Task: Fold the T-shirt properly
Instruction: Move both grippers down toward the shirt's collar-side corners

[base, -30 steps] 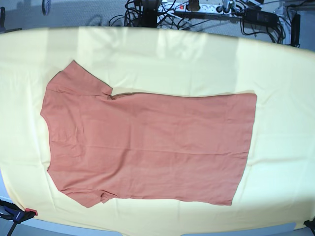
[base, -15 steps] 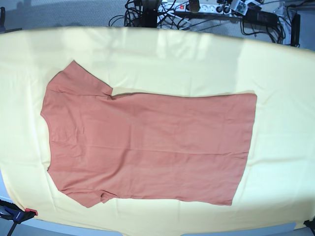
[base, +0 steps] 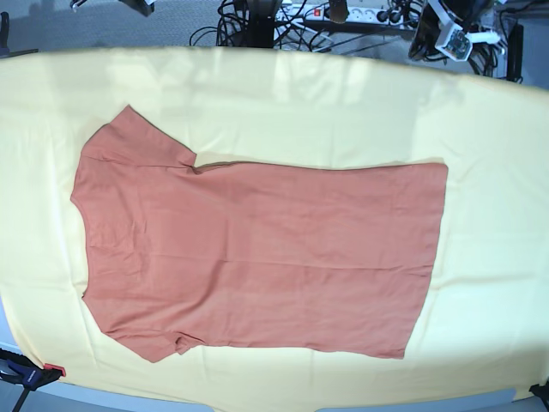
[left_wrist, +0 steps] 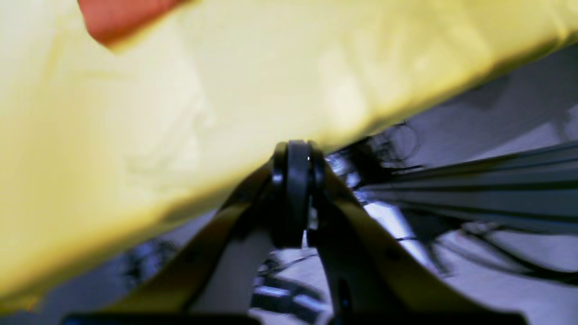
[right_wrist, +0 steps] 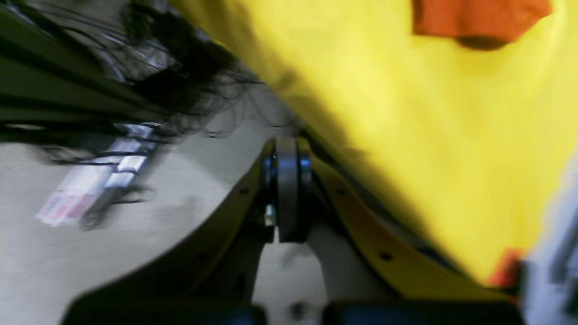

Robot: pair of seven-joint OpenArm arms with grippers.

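The left claw [left_wrist: 291, 198] has its jaws pressed together on nothing, low in the wrist frame over the far edge of the yellow cloth [left_wrist: 180, 113], with a corner of the T-shirt [left_wrist: 122, 18] at upper left. The right claw [right_wrist: 287, 192] is likewise closed and empty, beside the cloth's edge above grey floor [right_wrist: 90, 271]. In the base view the T-shirt [base: 257, 249] lies flat across mid-frame, sleeves at left, hem at right.

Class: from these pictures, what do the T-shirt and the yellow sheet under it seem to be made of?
T-shirt: looks like soft matte knit fabric, probably cotton; it lies limp with fine wrinkles. Yellow sheet: seemingly thin woven cloth, matte, showing faint creases and lighter fold bands; exact fibre unclear.
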